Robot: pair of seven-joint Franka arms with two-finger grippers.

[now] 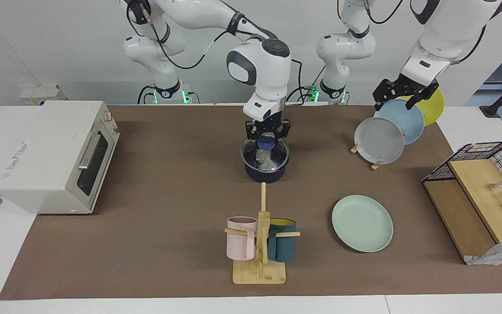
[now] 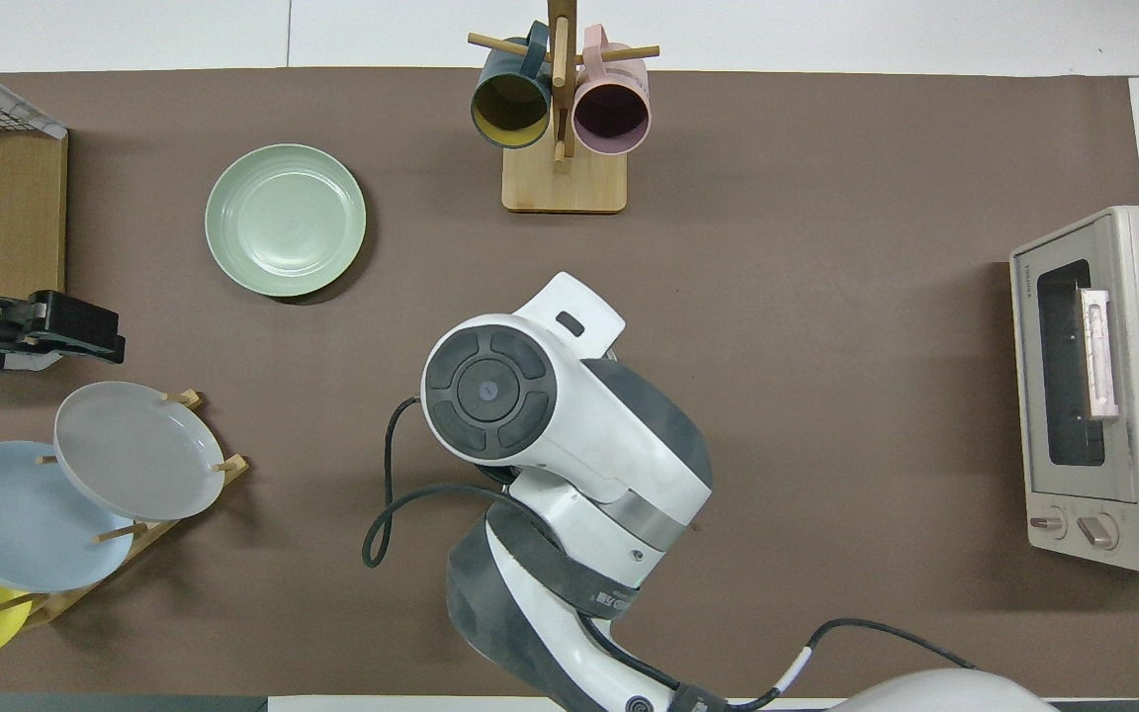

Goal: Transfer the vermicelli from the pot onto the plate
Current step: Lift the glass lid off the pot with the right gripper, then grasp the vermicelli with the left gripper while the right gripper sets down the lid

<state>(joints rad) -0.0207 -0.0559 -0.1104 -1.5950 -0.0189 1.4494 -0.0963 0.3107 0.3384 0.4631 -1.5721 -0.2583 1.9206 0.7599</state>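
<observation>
The vermicelli (image 1: 265, 159) is in the pot (image 1: 265, 168), and a glass lid is between it and the right gripper (image 1: 266, 138), which hangs just over the pot's mouth. Its fingers are clenched, and they seem to pinch the knob of the lid (the contact itself is hard to see, because the blue knob sits in front). In the overhead view the arm covers the pot fully.

The plate (image 1: 362, 223) lies flat and bare, farther from the robots than the pot and toward the left arm's end of the table. The left gripper (image 1: 403, 92) waits, released, over the rack of plates (image 1: 379, 140).

What could go wrong, in my judgement:
- Only the knob of the lid may be held, so the lid could tip or slip and fall back.
- The noodles are glassy and thin, so a pinch on few strands may slide off.
- A hanging tail could catch the pot's rim and drag the pot.
- On the way to the plate, swinging could drop noodles on the brown mat (image 1: 168, 205).
</observation>
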